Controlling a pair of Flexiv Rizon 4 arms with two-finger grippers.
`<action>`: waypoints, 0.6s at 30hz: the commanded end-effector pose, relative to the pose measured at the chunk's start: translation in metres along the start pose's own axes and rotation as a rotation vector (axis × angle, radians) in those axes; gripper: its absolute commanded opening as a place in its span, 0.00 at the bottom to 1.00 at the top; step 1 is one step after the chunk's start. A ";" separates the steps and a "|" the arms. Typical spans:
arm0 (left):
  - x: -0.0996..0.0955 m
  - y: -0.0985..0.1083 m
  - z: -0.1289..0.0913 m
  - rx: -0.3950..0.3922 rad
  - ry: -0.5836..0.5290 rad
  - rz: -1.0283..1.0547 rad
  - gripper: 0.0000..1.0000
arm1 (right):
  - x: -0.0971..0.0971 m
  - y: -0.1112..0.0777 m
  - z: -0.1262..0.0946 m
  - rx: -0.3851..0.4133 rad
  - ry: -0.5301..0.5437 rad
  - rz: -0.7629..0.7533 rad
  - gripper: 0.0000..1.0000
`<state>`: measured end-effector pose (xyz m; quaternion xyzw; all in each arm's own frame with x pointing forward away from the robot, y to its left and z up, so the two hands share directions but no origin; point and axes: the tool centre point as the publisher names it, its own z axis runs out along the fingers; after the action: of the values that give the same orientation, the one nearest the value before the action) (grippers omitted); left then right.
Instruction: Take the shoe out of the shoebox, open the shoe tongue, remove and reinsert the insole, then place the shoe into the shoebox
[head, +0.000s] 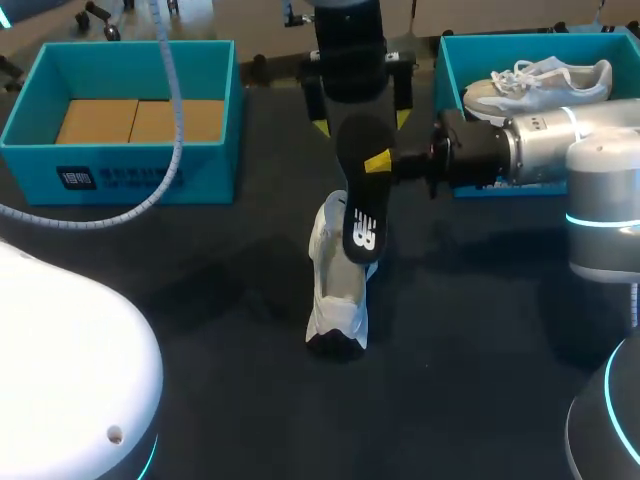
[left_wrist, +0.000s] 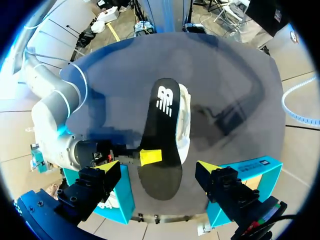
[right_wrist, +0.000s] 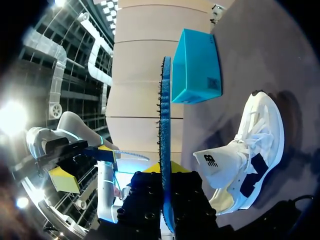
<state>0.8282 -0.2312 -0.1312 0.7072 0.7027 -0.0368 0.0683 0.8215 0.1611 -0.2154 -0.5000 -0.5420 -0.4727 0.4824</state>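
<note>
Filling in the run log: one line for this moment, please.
stage: insole out | right gripper: shut on insole, over shoe | left gripper: open, empty, above both | shoe: on table

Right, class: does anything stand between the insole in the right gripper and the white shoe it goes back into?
Nothing visible does. The right gripper holds the insole just over the shoe, its lower end close to the shoe's opening; the left gripper hangs open above both, off that path.

The shoe casts a soft shadow on the dim table.
</note>
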 end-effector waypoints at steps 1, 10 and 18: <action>0.001 0.000 0.000 0.000 0.001 0.000 1.00 | 0.000 0.000 0.002 0.000 -0.003 -0.001 0.00; 0.002 0.000 0.000 0.004 -0.003 -0.003 1.00 | 0.002 -0.002 0.003 -0.003 -0.007 -0.004 0.00; 0.002 -0.005 -0.003 0.021 -0.057 0.031 1.00 | 0.003 -0.005 0.002 -0.011 -0.009 -0.005 0.00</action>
<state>0.8243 -0.2331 -0.1289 0.7166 0.6919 -0.0503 0.0718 0.8200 0.1629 -0.2139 -0.5005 -0.5443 -0.4725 0.4796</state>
